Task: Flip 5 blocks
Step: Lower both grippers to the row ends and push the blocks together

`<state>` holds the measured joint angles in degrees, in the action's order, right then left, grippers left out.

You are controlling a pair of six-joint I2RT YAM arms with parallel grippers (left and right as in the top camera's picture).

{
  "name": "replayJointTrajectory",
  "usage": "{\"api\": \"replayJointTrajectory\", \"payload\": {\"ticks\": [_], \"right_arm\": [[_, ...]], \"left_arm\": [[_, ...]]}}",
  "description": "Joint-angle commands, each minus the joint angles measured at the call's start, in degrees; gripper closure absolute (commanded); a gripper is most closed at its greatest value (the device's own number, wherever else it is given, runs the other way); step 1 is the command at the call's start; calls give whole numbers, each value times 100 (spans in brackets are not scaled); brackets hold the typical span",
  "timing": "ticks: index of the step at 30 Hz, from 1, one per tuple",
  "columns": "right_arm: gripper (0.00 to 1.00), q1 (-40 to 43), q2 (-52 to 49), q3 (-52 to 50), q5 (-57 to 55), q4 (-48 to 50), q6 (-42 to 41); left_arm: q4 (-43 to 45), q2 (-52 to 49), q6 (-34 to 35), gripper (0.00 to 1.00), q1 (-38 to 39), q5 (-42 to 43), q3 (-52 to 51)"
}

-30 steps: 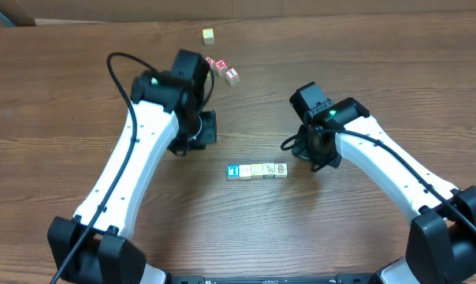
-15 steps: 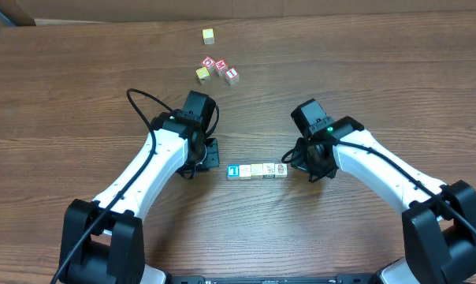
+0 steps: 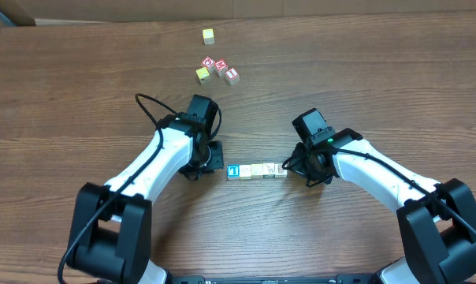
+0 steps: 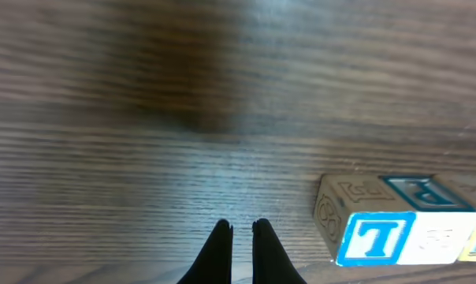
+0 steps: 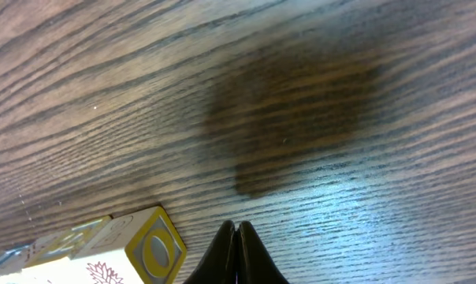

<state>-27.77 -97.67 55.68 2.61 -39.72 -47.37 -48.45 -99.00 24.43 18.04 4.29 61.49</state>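
1. Wooden alphabet blocks (image 3: 257,170), five of them, lie in a touching row near the middle of the counter (image 3: 57,118). The row runs from 9 o'clock to 3 o'clock, with the blue T block (image 3: 233,171) at the 9 o'clock end.
2. Over the last second the left gripper (image 3: 214,160) has swung down from the 11 o'clock area and now sits just beside the T block. The right gripper (image 3: 299,167) has edged in on the 3 o'clock end. The row has not shifted.
3. We judge both arms are bracketing the row for a first flip; no block looks turned yet.
4. Both grippers are together and empty, the right one's tips near the yellow-ringed end block (image 5: 147,251).
5. With the left arm gone from 11 o'clock, a yellow cube (image 3: 202,74) shows again beside the red-and-white letter cubes (image 3: 221,69). A lone cube (image 3: 209,35) sits farther toward 12 o'clock.
6. From overhead the cream prints are too small to read. Each wrist view cuts off most of the row. We cannot tell whether either gripper touches a block.
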Motion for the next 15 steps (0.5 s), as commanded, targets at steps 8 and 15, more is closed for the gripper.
{"api": "replayJointTrajectory", "payload": {"ticks": [8, 15], "right_arm": [[96, 9, 15, -24, 35, 114, -439], [96, -68, 13, -24, 57, 114, -518]], "left_arm": [[76, -225, -87, 96, 317, 304, -63], [98, -247, -39, 96, 378, 273, -63]]}}
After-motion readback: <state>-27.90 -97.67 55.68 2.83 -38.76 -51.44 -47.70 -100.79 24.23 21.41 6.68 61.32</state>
